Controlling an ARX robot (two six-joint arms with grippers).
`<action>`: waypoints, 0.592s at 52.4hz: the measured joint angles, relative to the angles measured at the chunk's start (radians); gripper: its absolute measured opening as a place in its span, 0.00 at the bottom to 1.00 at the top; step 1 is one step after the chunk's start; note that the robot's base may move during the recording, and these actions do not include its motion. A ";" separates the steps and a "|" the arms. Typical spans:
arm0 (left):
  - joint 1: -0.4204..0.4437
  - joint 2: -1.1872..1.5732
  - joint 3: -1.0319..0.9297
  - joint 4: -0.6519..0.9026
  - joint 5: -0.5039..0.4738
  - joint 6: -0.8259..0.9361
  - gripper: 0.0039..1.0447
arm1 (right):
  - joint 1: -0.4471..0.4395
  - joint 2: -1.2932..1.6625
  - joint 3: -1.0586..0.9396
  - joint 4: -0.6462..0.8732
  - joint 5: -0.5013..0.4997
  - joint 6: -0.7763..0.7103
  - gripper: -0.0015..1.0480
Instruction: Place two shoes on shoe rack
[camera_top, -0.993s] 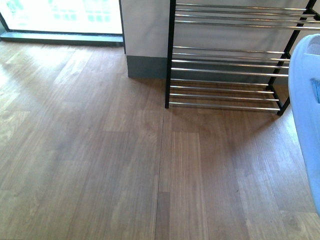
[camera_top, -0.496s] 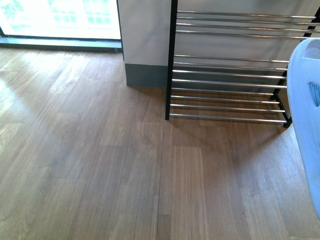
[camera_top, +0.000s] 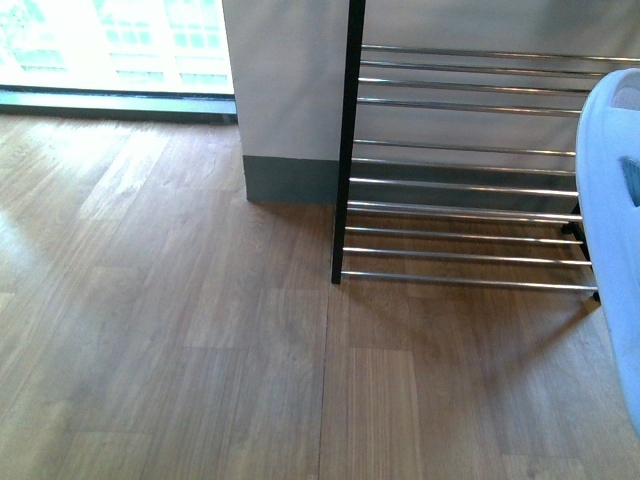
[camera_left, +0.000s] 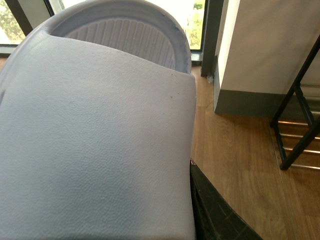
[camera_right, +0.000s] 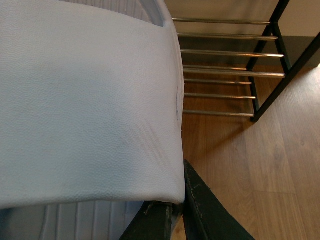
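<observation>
The left shoe (camera_left: 95, 140), a pale slide rather than a sneaker, fills the left wrist view. It seems to be clamped in the left end effector (camera_left: 200, 200), though only one dark finger shows under its edge. The rack (camera_top: 460, 185) stands on the floor ahead and to the right of it, bars running crosswise. The right shoe (camera_top: 612, 230), held in the right end effector (camera_right: 177, 212), is held up with open floor still between it and the rack. I judge the right arm nearer, but I must first drive closer.
</observation>
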 joint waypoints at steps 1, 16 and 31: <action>0.000 0.000 0.000 0.000 0.000 0.000 0.01 | 0.000 0.000 0.000 0.000 0.000 0.000 0.01; 0.000 0.000 0.000 0.000 0.000 0.000 0.01 | 0.000 0.000 0.000 0.000 -0.001 0.000 0.01; 0.000 0.001 0.000 0.000 0.000 0.000 0.01 | 0.000 -0.001 0.000 0.000 -0.001 0.000 0.01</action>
